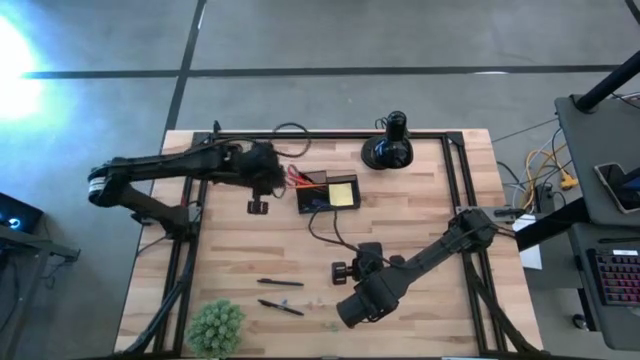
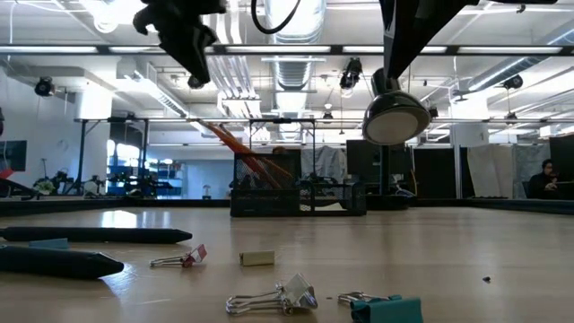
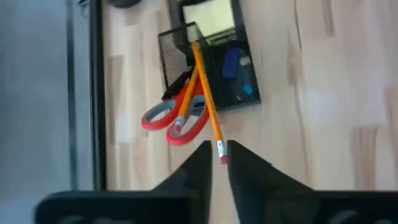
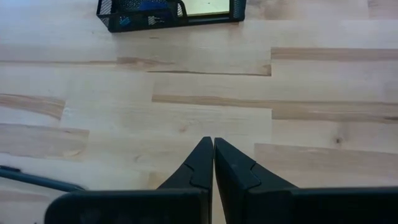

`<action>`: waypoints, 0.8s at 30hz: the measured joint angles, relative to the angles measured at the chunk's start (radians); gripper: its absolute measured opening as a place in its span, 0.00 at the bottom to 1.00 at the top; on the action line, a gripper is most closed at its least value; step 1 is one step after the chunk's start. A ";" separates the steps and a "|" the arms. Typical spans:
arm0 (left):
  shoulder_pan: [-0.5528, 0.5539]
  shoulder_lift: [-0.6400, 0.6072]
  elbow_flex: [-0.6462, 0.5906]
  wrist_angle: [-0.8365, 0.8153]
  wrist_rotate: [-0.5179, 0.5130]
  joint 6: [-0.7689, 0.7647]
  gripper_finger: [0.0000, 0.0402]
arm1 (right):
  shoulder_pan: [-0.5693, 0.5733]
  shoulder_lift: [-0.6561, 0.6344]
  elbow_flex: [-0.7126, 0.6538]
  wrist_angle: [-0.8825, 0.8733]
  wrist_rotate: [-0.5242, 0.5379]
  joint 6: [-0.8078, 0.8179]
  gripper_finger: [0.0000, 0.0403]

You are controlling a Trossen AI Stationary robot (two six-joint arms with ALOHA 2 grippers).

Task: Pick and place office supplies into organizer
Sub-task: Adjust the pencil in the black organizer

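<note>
1. The left gripper [image 3: 217, 163] hovered just left of the organizer [image 1: 327, 192], its jaws narrowly parted above the eraser end of the orange pencil [image 3: 205, 87].
2. The organizer sat at mid-table; the pencil and red-handled scissors [image 3: 177, 118] leaned out of its left compartment, small blue pieces [image 3: 231, 62] lay in the middle one, and the yellow sticky-note pad [image 1: 342, 194] filled the right.
3. Two black pens [image 1: 280, 295] lay near the table's front edge.
4. The right gripper [image 4: 213, 152] waited over bare wood, jaws pressed together, empty.
</note>
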 joint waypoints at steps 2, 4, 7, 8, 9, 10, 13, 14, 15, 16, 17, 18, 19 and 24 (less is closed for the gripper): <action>0.011 -0.055 -0.059 0.040 0.002 -0.090 0.15 | 0.000 0.000 -0.002 -0.001 0.000 0.000 0.02; 0.021 -0.106 -0.124 0.090 0.001 -0.188 0.23 | 0.000 0.000 -0.005 0.000 0.000 -0.001 0.02; 0.030 -0.160 -0.214 0.182 0.012 -0.352 0.33 | 0.000 0.000 -0.008 0.000 0.000 -0.001 0.02; 0.034 -0.172 -0.240 0.206 0.027 -0.387 0.36 | 0.000 0.000 -0.009 -0.001 0.000 -0.003 0.02; 0.037 -0.183 -0.265 0.234 0.043 -0.404 0.38 | 0.000 0.000 -0.009 -0.001 0.000 -0.003 0.02; 0.037 -0.193 -0.290 0.259 0.054 -0.398 0.40 | 0.000 0.000 -0.009 0.000 0.000 -0.005 0.02; 0.036 -0.210 -0.362 0.310 0.053 -0.294 0.43 | 0.000 0.000 -0.009 0.000 0.000 -0.011 0.02; 0.036 -0.214 -0.387 0.333 0.053 -0.262 0.43 | 0.000 0.000 -0.009 0.000 0.000 -0.011 0.02; 0.036 -0.218 -0.411 0.359 0.054 -0.233 0.43 | 0.000 0.000 -0.009 0.000 0.000 -0.011 0.02; 0.037 -0.223 -0.435 0.383 0.058 -0.204 0.43 | 0.000 0.000 -0.009 0.000 0.000 -0.010 0.02; 0.037 -0.226 -0.455 0.402 0.060 -0.177 0.43 | 0.000 0.000 -0.009 0.000 0.000 -0.009 0.02; 0.037 -0.228 -0.471 0.424 0.060 -0.157 0.43 | 0.000 0.000 -0.009 0.001 -0.002 -0.008 0.02; 0.037 -0.232 -0.485 0.448 0.061 -0.142 0.43 | 0.000 0.000 -0.009 0.003 -0.006 -0.008 0.02; 0.040 -0.239 -0.527 0.543 0.069 -0.135 0.43 | 0.000 0.000 -0.009 0.003 -0.008 -0.007 0.02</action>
